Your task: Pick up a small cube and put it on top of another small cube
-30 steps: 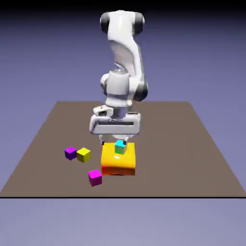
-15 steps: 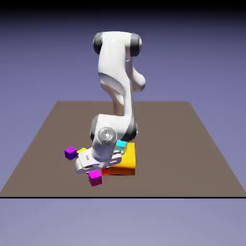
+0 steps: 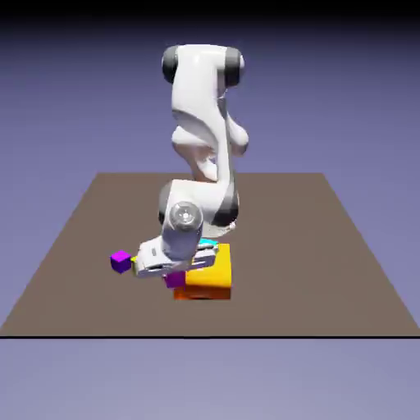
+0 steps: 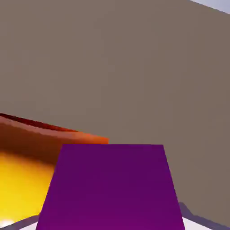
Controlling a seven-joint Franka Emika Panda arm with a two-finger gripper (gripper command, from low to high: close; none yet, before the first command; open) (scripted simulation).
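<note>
Now the pink cube (image 3: 174, 280) is in the hand (image 4: 110, 220). The hand is closed on it, with one finger on each side, only as far apart as the cube is wide. The cube is by the left side of the big yellow-orange block (image 3: 215, 283) in the exterior view, and it seems to be up off the worktop (image 3: 287, 246). It looks dark, most likely from shade.

So the picking up looks done, and the carrying part is going on. The next move should be to lift the cube well over the small cyan cube (image 3: 209, 243), line it up, set it down softly and let go. If it comes in too low, it could knock the cyan cube away.

The arm (image 3: 197, 205) and hand hide most of the cyan cube, so only a bit of its top shows on the far part of the block. The yellow cube (image 3: 134, 261), off to the left, is nearly all hidden too. Farther left, the purple cube (image 3: 120, 262) is easy to see. In the hand view, the held cube covers the finger tips, and the cyan cube can't be seen.
</note>
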